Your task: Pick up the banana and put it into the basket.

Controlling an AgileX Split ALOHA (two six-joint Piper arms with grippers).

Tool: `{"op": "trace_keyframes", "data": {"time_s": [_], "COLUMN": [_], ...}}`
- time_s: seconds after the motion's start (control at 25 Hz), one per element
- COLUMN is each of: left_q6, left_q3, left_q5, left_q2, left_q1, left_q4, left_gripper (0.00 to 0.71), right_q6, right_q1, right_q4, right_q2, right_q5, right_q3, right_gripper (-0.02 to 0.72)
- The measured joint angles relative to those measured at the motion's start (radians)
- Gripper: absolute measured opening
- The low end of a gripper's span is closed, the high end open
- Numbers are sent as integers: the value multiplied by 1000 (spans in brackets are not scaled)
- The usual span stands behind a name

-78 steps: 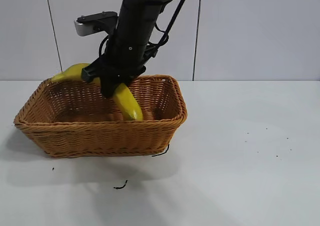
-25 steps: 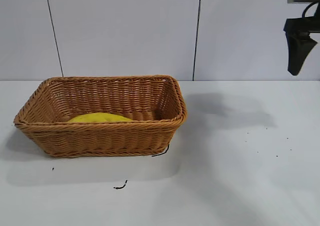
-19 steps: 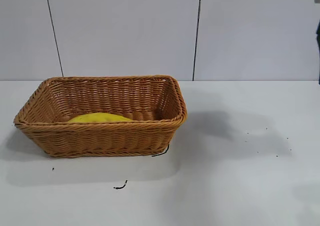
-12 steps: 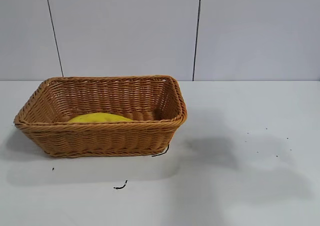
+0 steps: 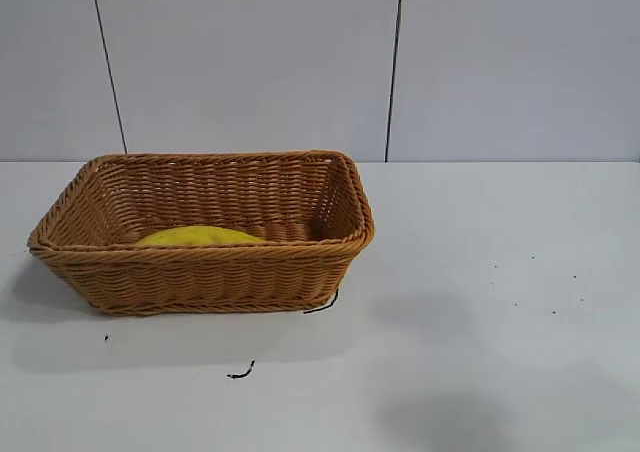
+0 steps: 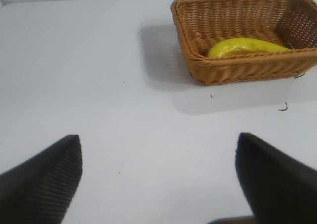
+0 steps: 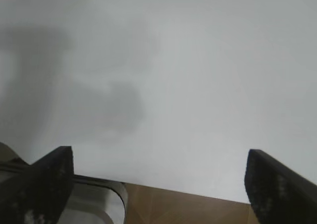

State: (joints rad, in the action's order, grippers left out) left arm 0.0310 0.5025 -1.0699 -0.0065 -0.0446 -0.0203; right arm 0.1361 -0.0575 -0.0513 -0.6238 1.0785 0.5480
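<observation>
The yellow banana (image 5: 200, 236) lies flat on the floor of the tan wicker basket (image 5: 210, 268), mostly hidden behind its near wall; the left wrist view shows the banana (image 6: 247, 46) inside the basket (image 6: 237, 70) more fully. Neither arm shows in the exterior view. My left gripper (image 6: 158, 179) stands open over bare table, well away from the basket. My right gripper (image 7: 158, 182) is open too, with nothing between its fingers, above the table's edge.
A short dark scrap (image 5: 240, 373) lies on the white table (image 5: 480, 352) in front of the basket, another (image 5: 322, 305) at the basket's near right corner. Under the right gripper the table edge meets a brown floor (image 7: 198, 206) and a metal fitting (image 7: 94, 204).
The right arm, seen at the upper right earlier, has left the exterior view. Its shadow has slid toward the front of the table. Banana and basket have not moved.
</observation>
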Motion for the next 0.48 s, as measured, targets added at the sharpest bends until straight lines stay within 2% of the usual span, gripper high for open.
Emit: {"op": "trace_keyframes", "data": {"time_s": [0.16,0.48], "left_q6": [0,0], "left_q3": [0,0], "left_q5": [0,0], "left_q2": [0,0], "left_q1": [0,0], "left_q4": [0,0], "left_gripper": [635,635], "right_q6": [0,0], "right_q1": [0,29], "right_q4": [-14,-16], "right_q2": [124,276], "right_q5": [-36,-49], "right_q3": [-44,-46], "right_gripper": [635,635]}}
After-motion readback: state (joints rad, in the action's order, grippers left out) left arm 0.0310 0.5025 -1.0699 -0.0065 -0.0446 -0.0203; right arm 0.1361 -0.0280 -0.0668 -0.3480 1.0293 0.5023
